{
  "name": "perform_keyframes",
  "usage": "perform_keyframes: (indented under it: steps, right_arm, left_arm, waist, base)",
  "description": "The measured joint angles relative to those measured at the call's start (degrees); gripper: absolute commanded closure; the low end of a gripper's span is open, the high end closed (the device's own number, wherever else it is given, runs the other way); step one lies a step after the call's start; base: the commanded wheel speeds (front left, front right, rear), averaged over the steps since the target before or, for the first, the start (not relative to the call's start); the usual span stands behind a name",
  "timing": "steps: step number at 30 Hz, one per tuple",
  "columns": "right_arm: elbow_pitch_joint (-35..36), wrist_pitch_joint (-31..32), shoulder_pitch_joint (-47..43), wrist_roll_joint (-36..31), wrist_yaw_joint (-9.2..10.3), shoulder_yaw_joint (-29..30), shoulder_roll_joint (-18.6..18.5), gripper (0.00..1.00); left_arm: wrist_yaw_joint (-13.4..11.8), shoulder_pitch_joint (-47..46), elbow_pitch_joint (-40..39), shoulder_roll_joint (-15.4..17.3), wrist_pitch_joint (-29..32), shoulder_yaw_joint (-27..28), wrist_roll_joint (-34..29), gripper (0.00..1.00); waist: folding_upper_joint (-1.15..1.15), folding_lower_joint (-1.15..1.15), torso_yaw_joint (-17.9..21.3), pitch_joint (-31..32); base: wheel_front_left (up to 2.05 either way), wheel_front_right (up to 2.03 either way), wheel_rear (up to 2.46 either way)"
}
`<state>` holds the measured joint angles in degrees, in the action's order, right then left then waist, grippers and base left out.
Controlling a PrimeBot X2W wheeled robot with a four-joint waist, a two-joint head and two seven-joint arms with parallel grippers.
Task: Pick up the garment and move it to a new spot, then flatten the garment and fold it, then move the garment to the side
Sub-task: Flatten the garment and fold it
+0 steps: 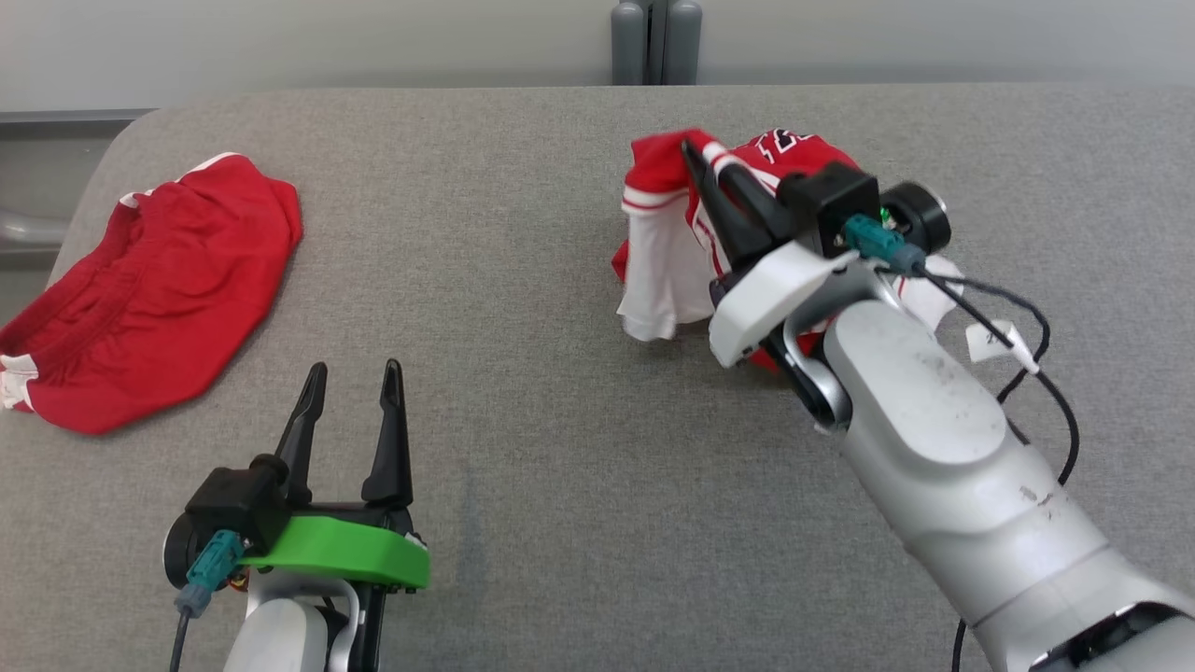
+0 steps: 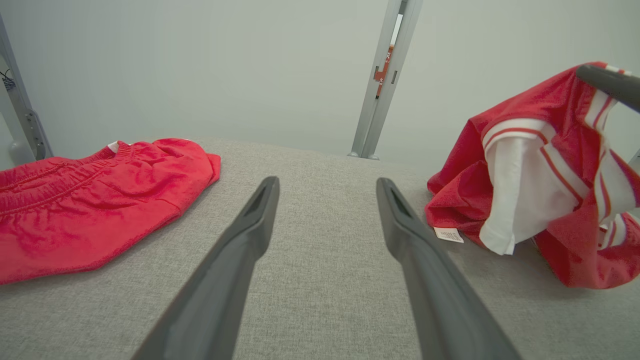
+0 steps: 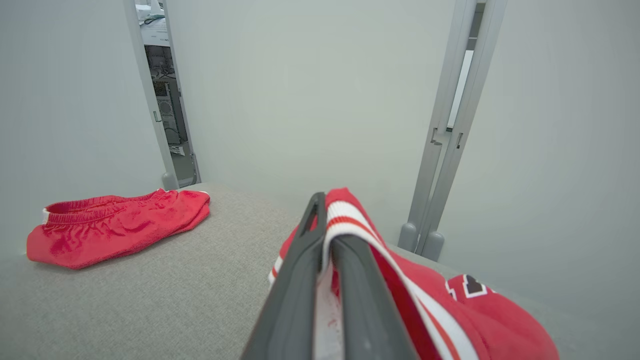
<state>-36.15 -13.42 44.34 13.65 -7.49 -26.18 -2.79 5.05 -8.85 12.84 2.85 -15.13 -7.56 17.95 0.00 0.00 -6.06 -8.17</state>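
Fig.: right gripper (image 1: pixel 700 159) clenched on striped edge of jersey (image 1: pixel 658 271), two o'clock on table (image 1: pixel 560 392) | left gripper (image 1: pixel 355 371) released, idle at seven o'clock | Risk: lift fast and your thin pinch may slip, dropping the jersey bunched.

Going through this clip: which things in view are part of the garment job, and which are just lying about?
Part of the job:
- red-and-white jersey, bunched up, partly lifted
- right gripper, shut on the jersey's striped edge
- grey table, the work surface

Just lying about:
- red shorts, flat at the table's left end, untouched
- left gripper, open, holding nothing
- grey posts behind the table
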Motion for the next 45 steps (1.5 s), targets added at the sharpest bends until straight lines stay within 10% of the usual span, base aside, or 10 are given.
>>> perform_keyframes:
  steps: [13, 34, 35, 36, 45]
  right_arm:
    - [7.1, -0.9, 20.3, 3.2, -0.01, -0.8, 0.1, 1.00]
    - [-10.7, -1.6, 5.5, -14.8, 0.00, 43.9, -7.4, 1.00]
    - [-11.0, -1.6, 5.4, -15.6, 0.00, 45.4, -7.4, 0.69]
    - [-11.6, -1.6, 5.4, -16.8, 0.00, 47.3, -7.2, 0.00]
    - [-14.4, 3.8, 2.7, -24.7, 0.00, 49.4, -4.1, 0.00]
  left_arm:
    - [0.5, -0.1, -0.6, 0.0, 0.0, -0.8, -0.2, 0.00]
    - [1.0, -3.6, -1.6, 0.0, 0.0, -1.2, -1.1, 0.00]
    - [1.0, -3.8, -1.6, 0.0, 0.0, -1.1, -1.1, 0.00]
    - [1.0, -4.0, -1.6, 0.0, 0.0, -1.1, -1.2, 0.00]
    - [1.1, -4.4, -1.2, 0.0, 0.0, -1.2, -1.4, 0.00]
  waist:
    - [0.00, 0.00, 0.1, 0.3]
    - [0.00, 0.00, 0.8, -6.2]
    - [0.00, 0.00, 0.8, -6.6]
    - [0.00, 0.00, 0.8, -7.1]
    - [0.00, 0.00, 1.4, -7.5]
  base:
    - [0.00, 0.00, 0.00]
    - [0.00, 0.00, 0.00]
    - [0.00, 0.00, 0.00]
    - [0.00, 0.00, 0.00]
    - [0.00, 0.00, 0.00]
